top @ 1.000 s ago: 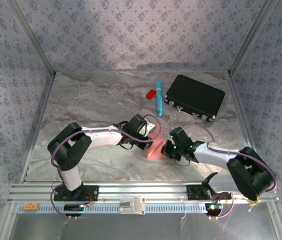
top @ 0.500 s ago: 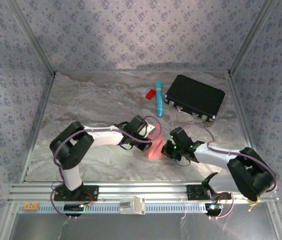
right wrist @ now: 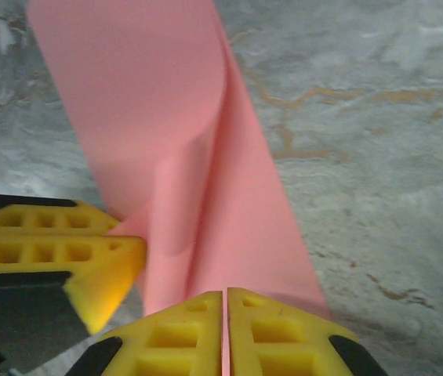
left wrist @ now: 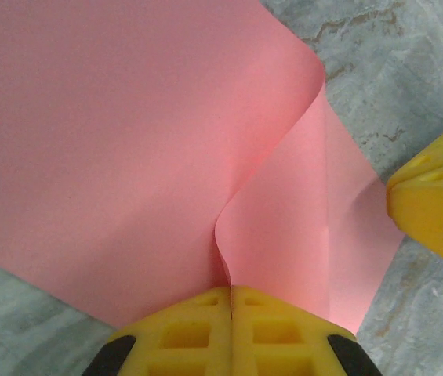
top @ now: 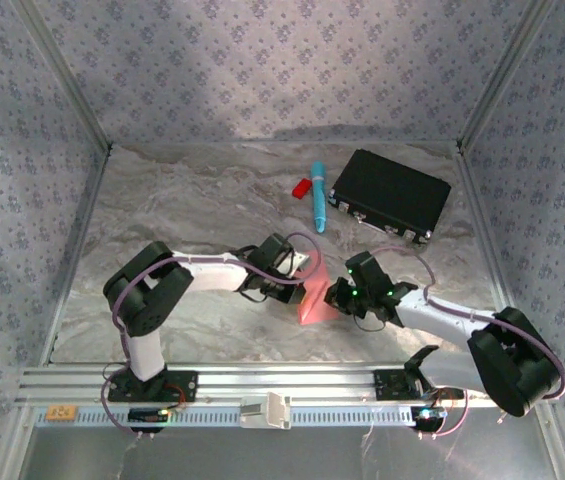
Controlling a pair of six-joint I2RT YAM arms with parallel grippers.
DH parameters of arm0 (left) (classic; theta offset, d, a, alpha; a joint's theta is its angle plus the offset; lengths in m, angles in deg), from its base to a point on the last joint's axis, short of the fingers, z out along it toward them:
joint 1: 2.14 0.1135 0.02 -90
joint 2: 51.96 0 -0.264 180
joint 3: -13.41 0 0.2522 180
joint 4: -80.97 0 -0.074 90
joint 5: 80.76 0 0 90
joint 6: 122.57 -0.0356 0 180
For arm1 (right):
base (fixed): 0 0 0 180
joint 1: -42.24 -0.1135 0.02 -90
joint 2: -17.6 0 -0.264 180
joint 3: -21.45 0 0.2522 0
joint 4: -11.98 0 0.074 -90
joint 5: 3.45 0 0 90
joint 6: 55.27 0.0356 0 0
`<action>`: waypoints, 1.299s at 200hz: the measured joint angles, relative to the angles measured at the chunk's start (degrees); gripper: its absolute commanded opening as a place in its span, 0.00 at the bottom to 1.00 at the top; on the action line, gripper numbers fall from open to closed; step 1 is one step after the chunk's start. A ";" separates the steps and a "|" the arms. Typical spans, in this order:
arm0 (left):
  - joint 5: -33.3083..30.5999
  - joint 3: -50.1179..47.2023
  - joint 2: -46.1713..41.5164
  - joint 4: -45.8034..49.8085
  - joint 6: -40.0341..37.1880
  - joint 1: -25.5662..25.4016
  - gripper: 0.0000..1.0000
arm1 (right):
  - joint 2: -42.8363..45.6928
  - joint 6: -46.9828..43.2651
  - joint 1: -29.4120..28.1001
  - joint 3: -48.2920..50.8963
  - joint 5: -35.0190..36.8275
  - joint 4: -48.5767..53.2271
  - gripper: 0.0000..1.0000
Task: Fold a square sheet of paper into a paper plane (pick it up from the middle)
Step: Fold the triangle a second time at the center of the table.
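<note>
The square sheet of paper [top: 314, 300], pink-red, is bent over on itself in a loose curve and lies on the marble table between my two grippers. My left gripper [top: 297, 283] is shut on one edge of it; in the left wrist view the yellow fingers [left wrist: 197, 333] meet on the curled fold of the sheet [left wrist: 127, 141]. From the right, my right gripper [top: 338, 297] is closing on the opposite edge. In the right wrist view a pink sliver shows between its fingers [right wrist: 284, 337], and the sheet [right wrist: 143, 102] runs away from them.
A black case [top: 390, 195] lies at the back right, with a blue pen [top: 317, 195] and a small red plastic piece [top: 302, 187] to its left. Patterned walls close in three sides. An aluminium rail [top: 282, 385] runs along the near edge.
The right gripper has risen slightly. The sheet has shifted slightly nearer. The left gripper has kept its hold with little movement.
</note>
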State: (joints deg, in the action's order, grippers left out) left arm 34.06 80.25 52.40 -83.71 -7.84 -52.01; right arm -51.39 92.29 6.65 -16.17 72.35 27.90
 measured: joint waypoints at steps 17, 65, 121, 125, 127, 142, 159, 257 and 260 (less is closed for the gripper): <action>0.50 -1.38 -0.74 -1.18 2.21 0.00 0.00 | 0.00 0.20 0.00 0.04 -0.61 -1.07 0.09; 0.72 -1.90 -1.29 -1.01 3.65 -0.02 0.00 | -2.67 1.44 -0.17 0.04 -1.29 -2.73 0.06; 0.55 -0.63 -1.84 1.22 1.68 -0.02 0.00 | -6.14 2.16 -0.17 0.02 -1.44 -2.97 0.04; 0.48 -0.50 -1.92 1.33 1.42 -0.02 0.00 | -6.16 2.16 -0.17 0.02 -1.42 -2.97 0.04; 0.46 -0.46 -1.92 1.36 1.38 -0.02 0.00 | -6.16 2.16 -0.17 0.02 -1.44 -2.97 0.04; 0.17 0.07 -1.97 1.62 0.76 -0.02 0.00 | -6.16 2.14 -0.07 0.02 -1.44 -2.97 0.04; -0.48 0.76 -1.97 2.25 0.15 -0.02 0.00 | -6.16 2.14 0.00 0.02 -1.44 -2.97 0.04; -2.56 1.20 -1.95 3.93 -0.26 -0.02 0.00 | -6.16 2.05 0.00 0.02 -1.44 -2.97 0.04; -2.58 1.20 -1.95 3.93 -0.26 0.00 0.00 | -6.16 2.01 0.00 0.02 -1.44 -2.95 0.04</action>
State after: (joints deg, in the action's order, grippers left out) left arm 31.48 81.46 50.45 -79.77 -8.10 -52.01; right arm -57.55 94.30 6.65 -16.15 70.91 24.95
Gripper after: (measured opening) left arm 0.044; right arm 0.052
